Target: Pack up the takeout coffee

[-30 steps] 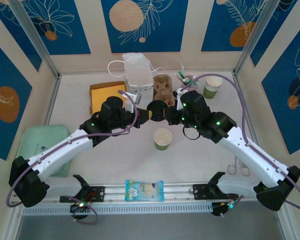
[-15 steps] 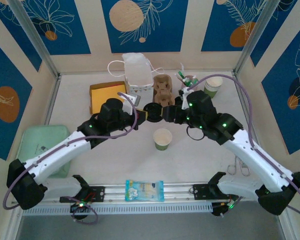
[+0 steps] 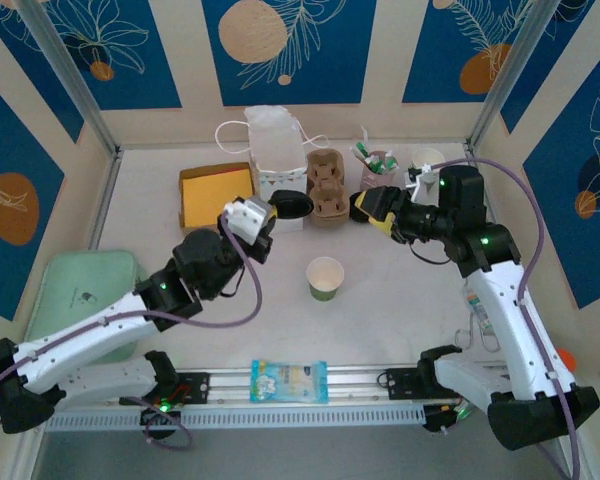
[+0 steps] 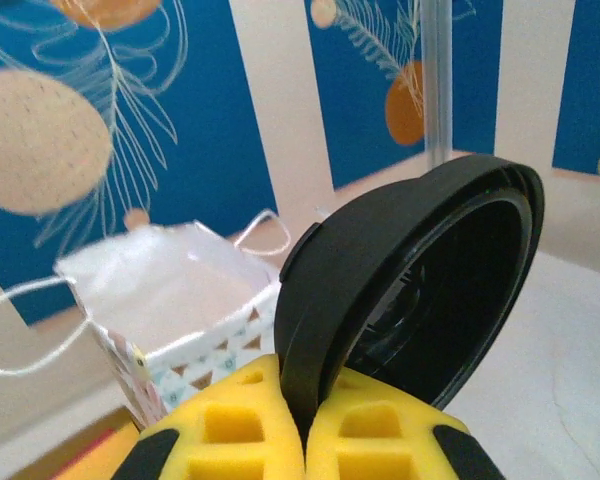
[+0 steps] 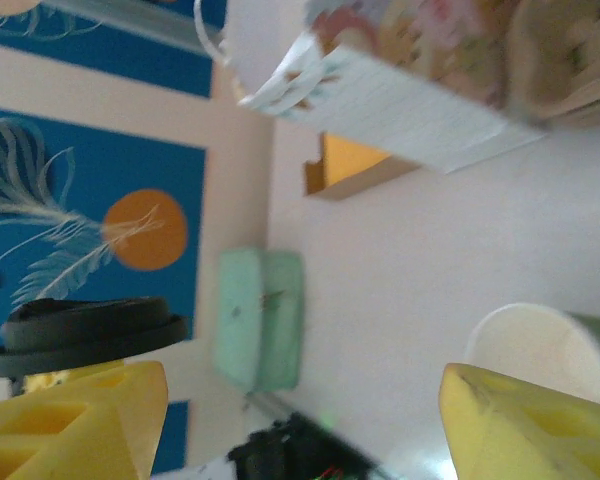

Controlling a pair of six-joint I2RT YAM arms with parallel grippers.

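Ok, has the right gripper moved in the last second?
Yes. The right gripper has backed off rightward: from in front of the cardboard cup carrier to off its right side, open.

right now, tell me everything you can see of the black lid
The black lid is a round, glossy, plastic-looking disc with a raised rim, its hollow side facing the left wrist camera. It is held aloft, tilted on edge, its lower rim pinched between the yellow jaws of the left gripper, near the white paper bag. Nothing else seems to touch it.
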